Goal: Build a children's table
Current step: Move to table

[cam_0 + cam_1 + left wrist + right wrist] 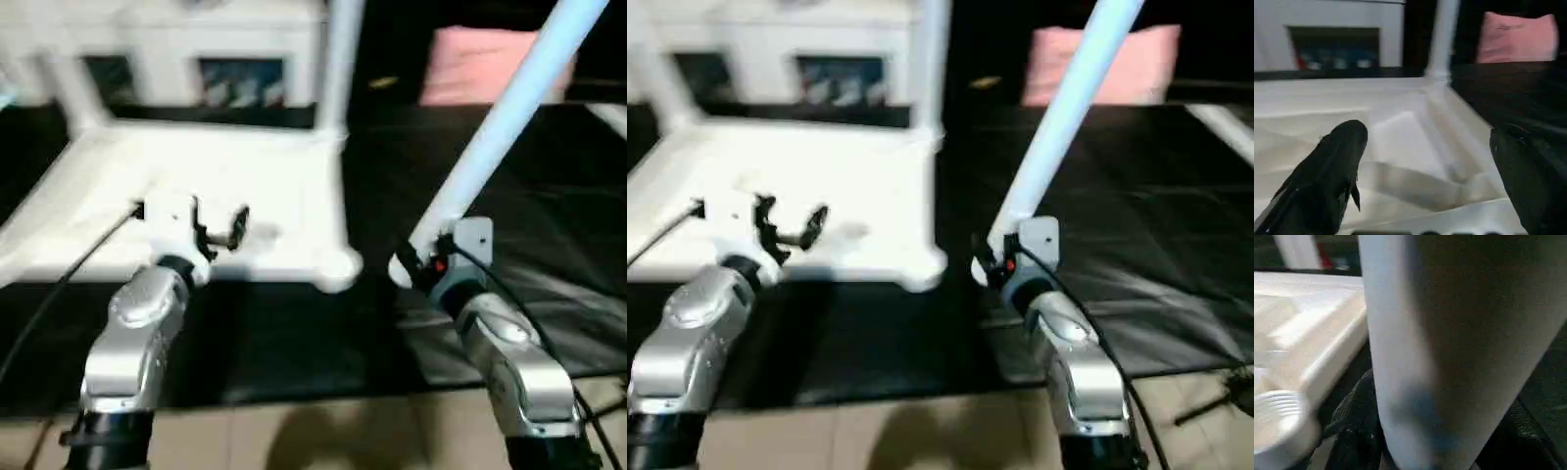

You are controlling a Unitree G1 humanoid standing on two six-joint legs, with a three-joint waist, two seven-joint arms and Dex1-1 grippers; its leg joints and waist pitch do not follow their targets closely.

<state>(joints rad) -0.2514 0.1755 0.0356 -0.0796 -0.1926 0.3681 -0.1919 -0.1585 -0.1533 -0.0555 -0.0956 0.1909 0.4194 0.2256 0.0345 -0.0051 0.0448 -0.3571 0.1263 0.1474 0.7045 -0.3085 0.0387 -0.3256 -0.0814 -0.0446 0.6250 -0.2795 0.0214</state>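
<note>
The tabletop point(245, 186) was seen lying upside down on a black mat point(549, 225), its underside turned upward and its raised rim running round the edge. A leg point(338, 59) was seen standing upright in the far corner on the robot's right side of the tabletop, and another upright leg point(69, 93) was made out, less clearly, at the far corner on the left. The near corner on the right was shown with its round socket point(1276, 421) unfilled, the ribbed inner wall of the socket being visible in the right wrist view.

The left gripper point(223, 232) was held over the near part of the tabletop, with its two black fingers point(1327, 176) spread well apart and nothing between them.

The right gripper point(428, 262) was clamped around a third leg point(500, 122) close to that leg's lower end. This leg was tilted, rising away from the robot and toward its right. Its lower end was held just beside the open socket, apart from it and not yet set in.

Behind the tabletop a white cabinet point(186, 49) with dark glass doors was seen, and a pink cushion-like object point(490, 64) was seen farther to the right, beyond the mat. Tan flooring point(323, 436) was visible along the near edge of the mat.
</note>
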